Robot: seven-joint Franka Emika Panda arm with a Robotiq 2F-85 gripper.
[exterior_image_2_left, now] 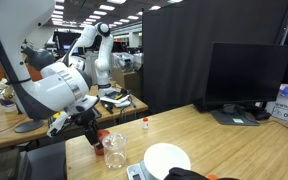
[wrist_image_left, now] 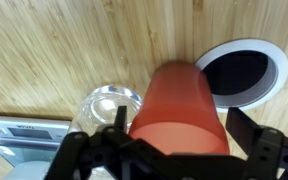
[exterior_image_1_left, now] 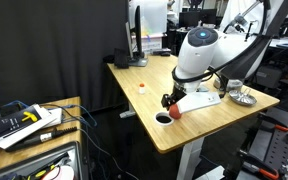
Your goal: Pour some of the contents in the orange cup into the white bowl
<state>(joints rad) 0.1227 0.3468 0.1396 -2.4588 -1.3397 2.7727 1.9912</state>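
My gripper [wrist_image_left: 181,124] is open around the orange cup [wrist_image_left: 179,95], which fills the middle of the wrist view between the two black fingers. In both exterior views the gripper [exterior_image_1_left: 172,104] [exterior_image_2_left: 92,128] is around the cup [exterior_image_1_left: 175,113] [exterior_image_2_left: 101,139] just above the wooden table. The white bowl [exterior_image_2_left: 167,159] sits on the table a short way from the cup; it also shows as a white shape beside the arm [exterior_image_1_left: 199,100]. The bowl is at the edge of the wrist view. I cannot see the cup's contents.
A small clear glass container [wrist_image_left: 109,102] [exterior_image_2_left: 115,152] stands right beside the cup. A flat scale [wrist_image_left: 19,130] lies near it. A white-rimmed dark hole [wrist_image_left: 239,72] [exterior_image_1_left: 163,118] is in the tabletop. A shiny metal dish [exterior_image_1_left: 244,98] and a tiny orange-and-white object [exterior_image_1_left: 141,87] sit farther off.
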